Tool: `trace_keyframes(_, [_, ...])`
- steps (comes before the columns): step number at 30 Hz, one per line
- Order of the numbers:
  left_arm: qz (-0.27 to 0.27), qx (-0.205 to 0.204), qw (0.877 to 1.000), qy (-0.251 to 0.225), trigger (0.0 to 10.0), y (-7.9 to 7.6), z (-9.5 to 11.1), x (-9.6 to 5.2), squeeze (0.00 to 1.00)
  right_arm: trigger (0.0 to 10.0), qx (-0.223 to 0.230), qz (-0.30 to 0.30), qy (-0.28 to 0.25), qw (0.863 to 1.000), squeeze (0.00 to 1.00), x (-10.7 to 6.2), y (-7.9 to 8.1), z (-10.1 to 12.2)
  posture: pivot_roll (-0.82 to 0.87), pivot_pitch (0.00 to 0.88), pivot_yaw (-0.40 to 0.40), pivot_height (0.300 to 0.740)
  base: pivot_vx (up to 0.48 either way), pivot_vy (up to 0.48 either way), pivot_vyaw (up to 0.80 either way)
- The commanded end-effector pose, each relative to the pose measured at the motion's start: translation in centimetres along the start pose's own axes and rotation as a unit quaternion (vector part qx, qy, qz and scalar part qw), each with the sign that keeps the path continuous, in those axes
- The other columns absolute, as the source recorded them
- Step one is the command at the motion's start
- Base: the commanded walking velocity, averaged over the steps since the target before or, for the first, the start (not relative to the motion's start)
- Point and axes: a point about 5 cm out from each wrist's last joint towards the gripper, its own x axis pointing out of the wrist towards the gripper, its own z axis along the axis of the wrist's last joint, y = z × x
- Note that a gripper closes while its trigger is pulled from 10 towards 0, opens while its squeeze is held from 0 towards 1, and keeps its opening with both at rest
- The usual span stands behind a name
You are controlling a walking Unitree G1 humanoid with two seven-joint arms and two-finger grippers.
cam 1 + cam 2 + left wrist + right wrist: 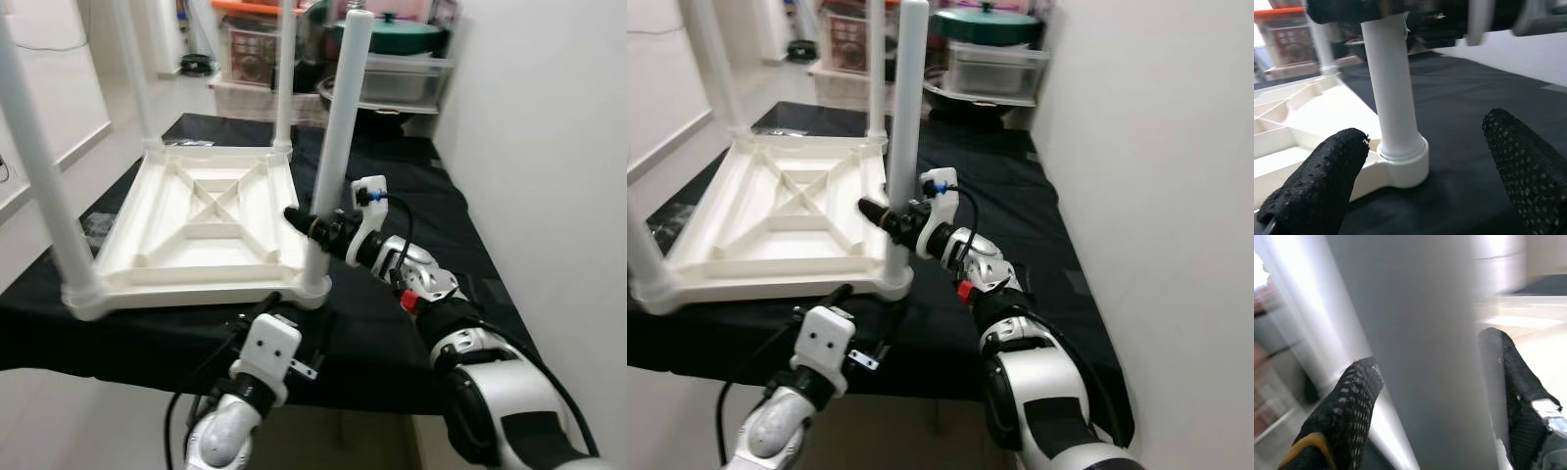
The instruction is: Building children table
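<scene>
A white children's table (211,220) lies upside down on the black-covered bench (411,323), with its legs pointing up. My right gripper (306,225) is open around the near-right leg (338,127), a little above its socket. In the right wrist view, the black fingers (1352,396) stand open on both sides of that leg (1420,333). My left gripper (1425,147) is open and low at the bench's front edge. It faces the socket (1403,164) of the same leg without touching it.
The other legs stand at the near left (39,166) and at the far corners (284,69). Shelves with plastic boxes (250,49) and a green-lidded pot (397,34) stand behind the bench. A white wall (549,147) runs close along the right side.
</scene>
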Motion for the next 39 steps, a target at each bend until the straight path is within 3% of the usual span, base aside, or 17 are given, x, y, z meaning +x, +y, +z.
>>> trace_keyframes(1, [-0.003, 0.002, 1.0, 0.007, 10.0, -0.2, -0.3, -0.2, 0.0, 10.0, -0.002, 0.052, 0.009, 0.999, 0.0, -0.3, 0.5, -0.1, 0.09, 0.005, -0.123, 0.74, 0.0, 0.0, 0.0])
trace_keyframes(7, [-0.004, 0.002, 1.0, 0.007, 10.0, -0.2, -0.3, -0.2, 0.0, 10.0, -0.018, 0.089, 0.032, 0.995, 0.0, -0.1, 0.9, -0.2, 0.09, 0.0, -0.126, 0.74, 0.0, 0.0, 0.0])
trace_keyframes(8, [-0.003, 0.002, 1.0, 0.007, 10.0, -0.2, -0.3, -0.2, 0.0, 0.0, -0.025, 0.068, 0.041, 0.997, 0.0, 0.2, 0.6, -0.3, 0.09, 0.0, -0.127, 0.74, 0.0, 0.0, 0.0])
trace_keyframes(11, [-0.003, 0.002, 1.0, 0.007, 10.0, -0.2, -0.3, -0.2, 0.0, 0.0, -0.043, -0.022, 0.031, 0.998, 0.0, 0.4, -0.5, 0.1, 0.09, 0.0, -0.127, 0.74, 0.0, 0.0, 0.0])
trace_keyframes(19, [-0.003, 0.002, 1.0, 0.007, 10.0, -0.2, -0.2, -0.1, 0.0, 0.0, -0.033, -0.06, 0.022, 0.997, 0.0, -0.2, -1.2, 0.6, 0.09, 0.009, -0.126, 0.74, 0.0, 0.0, 0.0])
trace_keyframes(21, [-0.003, 0.001, 1.0, 0.006, 10.0, -0.2, -0.2, -0.1, 0.0, 0.0, -0.029, -0.178, 0.012, 0.983, 0.0, -0.7, -2.6, 0.8, 0.09, 0.014, -0.125, 0.74, 0.0, 0.0, 0.0])
trace_keyframes(22, [-0.003, 0.001, 1.0, 0.006, 10.0, -0.2, -0.2, -0.1, 0.0, 0.0, -0.029, -0.178, 0.012, 0.983, 0.0, -0.7, -2.6, 0.8, 0.09, 0.014, -0.125, 0.74, 0.0, 0.0, 0.0])
trace_keyframes(23, [-0.003, 0.001, 1.0, 0.006, 10.0, -0.1, -0.1, -0.1, 0.0, 0.0, -0.026, -0.23, 0.008, 0.973, 0.0, -1.0, -3.1, 0.9, 0.09, 0.015, -0.123, 0.74, 0.0, 0.0, 0.0])
trace_keyframes(25, [-0.003, 0.001, 1.0, 0.007, 10.0, -0.1, -0.1, -0.1, 0.0, 0.0, -0.005, -0.376, 0.008, 0.927, 0.0, -2.3, -4.7, 0.7, 0.08, 0.017, -0.122, 0.74, 0.0, 0.0, 0.0])
trace_keyframes(27, [-0.003, 0.001, 1.0, 0.007, 10.0, -0.1, -0.1, -0.1, 0.0, 0.0, -0.005, -0.376, 0.008, 0.927, 0.0, -2.3, -4.7, 0.7, 0.08, 0.017, -0.122, 0.74, 0.0, 0.0, 0.0])
trace_keyframes(30, [-0.005, 0.002, 1.0, 0.008, 10.0, -0.1, -0.1, -0.1, 0.0, 0.0, 0.01, -0.617, -0.006, 0.787, 0.0, -6.8, -7.0, 0.3, 0.09, 0.02, -0.124, 0.74, 0.0, 0.0, 0.0])
trace_keyframes(31, [-0.005, 0.002, 1.0, 0.008, 10.0, -0.1, -0.1, -0.1, 0.0, 0.0, 0.01, -0.617, -0.006, 0.787, 0.0, -6.8, -7.0, 0.3, 0.09, 0.02, -0.124, 0.74, 0.0, 0.0, 0.0])
trace_keyframes(32, [-0.005, 0.002, 1.0, 0.008, 10.0, -0.2, -0.1, -0.1, 0.0, 0.0, 0.017, -0.664, -0.006, 0.747, 0.0, -7.9, -7.3, -0.1, 0.09, 0.02, -0.122, 0.74, 0.0, 0.0, 0.0])
trace_keyframes(33, [-0.005, 0.002, 1.0, 0.008, 10.0, -0.2, -0.1, -0.1, 0.0, 0.0, 0.021, -0.685, -0.005, 0.728, 0.0, -8.3, -7.3, -0.3, 0.09, 0.02, -0.122, 0.74, 0.0, 0.0, 0.0])
trace_keyframes(36, [-0.005, 0.002, 1.0, 0.008, 10.0, -0.2, -0.1, -0.1, 0.0, 0.0, 0.021, -0.685, -0.005, 0.728, 0.0, -8.3, -7.3, -0.3, 0.09, 0.02, -0.122, 0.74, 0.0, 0.0, 0.0])
trace_keyframes(37, [-0.005, 0.002, 1.0, 0.007, 10.0, -0.2, -0.1, 0.0, 0.0, 0.0, 0.023, -0.705, -0.005, 0.708, 0.0, -8.7, -7.3, -0.6, 0.09, 0.023, -0.122, 0.74, 0.0, 0.0, 0.0])
trace_keyframes(39, [-0.005, 0.002, 1.0, 0.007, 10.0, -0.2, -0.1, 0.0, 0.0, 0.0, 0.023, -0.705, -0.005, 0.708, 0.0, -8.7, -7.3, -0.6, 0.09, 0.023, -0.122, 0.74, 0.0, 0.0, 0.0])
